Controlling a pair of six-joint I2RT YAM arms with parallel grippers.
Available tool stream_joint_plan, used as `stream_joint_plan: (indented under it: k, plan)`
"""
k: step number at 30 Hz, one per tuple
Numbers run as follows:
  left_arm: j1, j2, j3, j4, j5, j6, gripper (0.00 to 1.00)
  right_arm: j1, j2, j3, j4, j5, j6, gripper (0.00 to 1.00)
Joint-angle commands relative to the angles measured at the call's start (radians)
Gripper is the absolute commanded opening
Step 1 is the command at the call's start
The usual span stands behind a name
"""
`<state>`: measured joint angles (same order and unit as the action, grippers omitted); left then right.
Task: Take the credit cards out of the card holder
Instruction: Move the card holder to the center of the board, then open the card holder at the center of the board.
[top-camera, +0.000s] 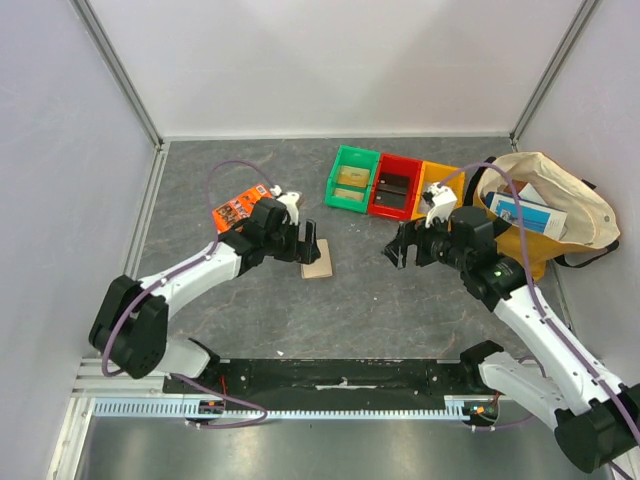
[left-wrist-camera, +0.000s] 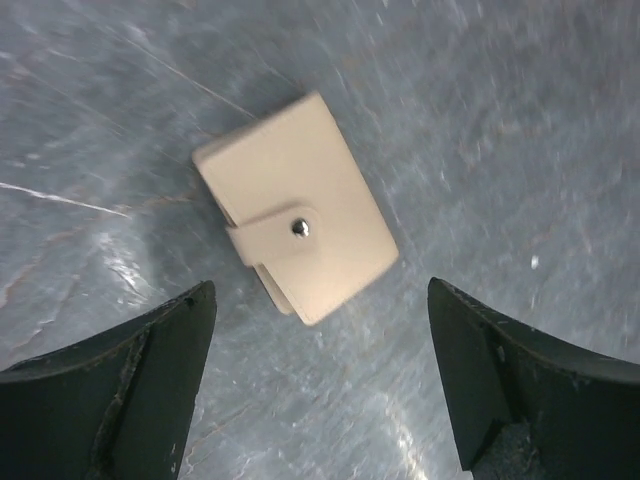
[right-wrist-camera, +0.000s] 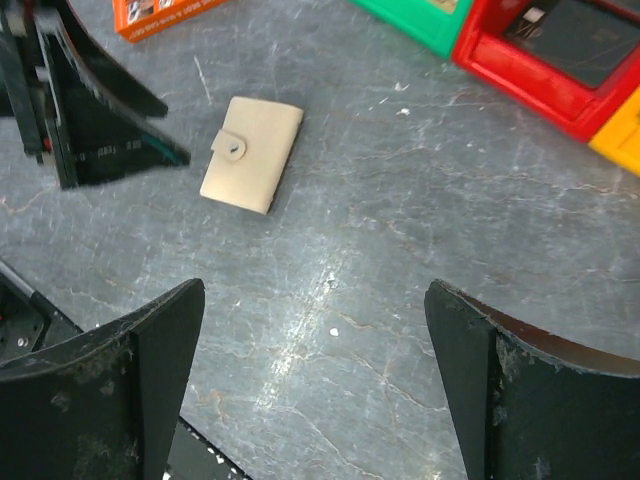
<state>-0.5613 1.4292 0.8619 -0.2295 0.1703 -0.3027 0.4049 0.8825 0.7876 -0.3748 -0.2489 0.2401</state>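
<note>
The beige card holder (top-camera: 319, 258) lies folded shut on the grey table, its tab snapped closed; it shows in the left wrist view (left-wrist-camera: 295, 205) and the right wrist view (right-wrist-camera: 252, 153). No credit cards are in view; they are hidden. My left gripper (top-camera: 303, 243) is open and empty, hovering just above and beside the holder, which lies ahead of the fingers (left-wrist-camera: 320, 385). My right gripper (top-camera: 397, 252) is open and empty, over bare table to the right of the holder (right-wrist-camera: 315, 385).
An orange picture packet (top-camera: 235, 211) lies behind the left arm. Green (top-camera: 352, 180), red (top-camera: 395, 187) and yellow (top-camera: 440, 178) bins stand at the back. A cloth bag (top-camera: 545, 215) with a blue box lies at the right.
</note>
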Motion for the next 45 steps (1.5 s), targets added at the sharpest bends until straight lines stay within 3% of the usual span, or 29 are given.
stream_joint_plan:
  k: [1,11,16,20,23,29,38,42,45]
  plan:
    - [0.004,-0.033,-0.017,0.082,-0.236,-0.202,0.9,0.034,0.05,-0.024,0.071,-0.047,0.051,0.98]
    - [-0.015,0.099,0.026,0.065,-0.25,-0.237,0.82,0.13,0.214,-0.091,0.293,-0.037,0.281,0.97]
    - [-0.02,0.129,0.028,0.048,-0.238,-0.23,0.8,0.169,0.352,-0.114,0.44,-0.015,0.392,0.85]
    - [-0.026,0.146,0.019,0.07,-0.212,-0.243,0.8,0.183,0.47,-0.137,0.568,-0.024,0.485,0.68]
    - [-0.028,0.157,0.014,0.088,-0.198,-0.262,0.78,0.19,0.571,-0.133,0.632,-0.038,0.519,0.64]
    - [-0.025,0.168,-0.011,0.137,-0.181,-0.297,0.73,0.198,0.725,-0.125,0.758,-0.062,0.567,0.61]
    - [-0.026,0.192,-0.032,0.176,-0.149,-0.328,0.7,0.213,0.921,-0.068,0.813,-0.099,0.587,0.61]
    - [-0.026,0.201,-0.046,0.183,-0.147,-0.337,0.64,0.222,0.963,-0.06,0.815,-0.098,0.588,0.61]
    - [-0.026,0.204,-0.063,0.197,-0.14,-0.348,0.54,0.224,0.98,-0.067,0.821,-0.093,0.588,0.61]
